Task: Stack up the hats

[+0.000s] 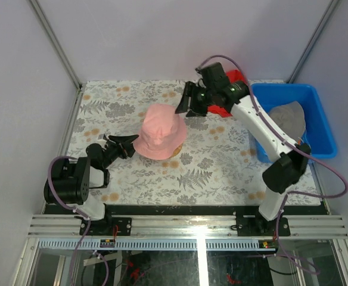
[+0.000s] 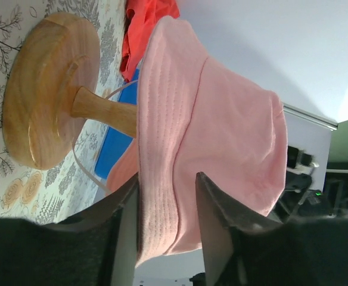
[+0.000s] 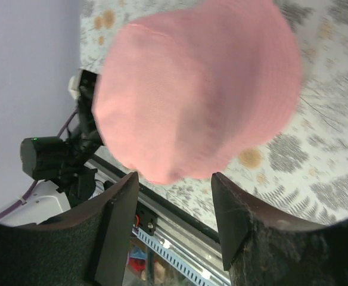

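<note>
A pink hat (image 1: 159, 132) sits over the wooden mushroom-shaped stand (image 2: 43, 89) at mid-table. My left gripper (image 1: 132, 142) reaches it from the near left. In the left wrist view the pink hat's (image 2: 210, 119) brim hangs between the parted fingers of the left gripper (image 2: 167, 179), with a gap on one side. My right gripper (image 1: 185, 106) hovers at the hat's far right. In the right wrist view the right gripper (image 3: 174, 175) is open and empty, with the pink hat (image 3: 192, 89) just beyond its tips. A grey hat (image 1: 288, 117) lies in the blue bin (image 1: 281, 89).
A red cloth (image 1: 235, 76) lies at the back behind my right arm, also visible as red cloth (image 2: 144, 30) past the stand. The blue bin stands at the table's right edge. Enclosure walls and posts border the table.
</note>
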Tool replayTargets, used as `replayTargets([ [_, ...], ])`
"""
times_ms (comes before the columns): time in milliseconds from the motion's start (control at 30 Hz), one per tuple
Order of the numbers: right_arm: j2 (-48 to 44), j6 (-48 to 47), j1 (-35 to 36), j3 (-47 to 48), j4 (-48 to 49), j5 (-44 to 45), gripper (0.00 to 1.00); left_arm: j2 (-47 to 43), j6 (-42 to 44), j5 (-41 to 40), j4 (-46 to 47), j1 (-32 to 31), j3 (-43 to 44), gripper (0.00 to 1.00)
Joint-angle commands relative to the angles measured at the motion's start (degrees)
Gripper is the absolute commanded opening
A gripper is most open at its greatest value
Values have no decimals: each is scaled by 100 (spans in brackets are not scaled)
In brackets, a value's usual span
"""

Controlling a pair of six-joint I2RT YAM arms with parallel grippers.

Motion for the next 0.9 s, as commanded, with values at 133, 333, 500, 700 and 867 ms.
replayTargets([
  [133, -1611, 822, -1560, -3374, 2797, -1506, 56, 691, -17, 174, 1325, 92, 40, 50],
  [333, -1555, 1017, -1676, -4003, 3346, -1977, 56, 1031, 156, 297, 1321, 238, 8, 50],
  [500, -1627, 483, -1696, -3505, 2446, -1428, 56, 1424, 160, 279, 1551, 245, 88, 45],
  [700, -1743, -222, -2205, -2649, 1045, -166, 58, 1672, -131, 300, 2015, 292, 145, 45],
  [867, -1805, -527, -3196, -2645, 404, 318, 58, 1389, 172, 528, 1573, 718, -14, 45],
])
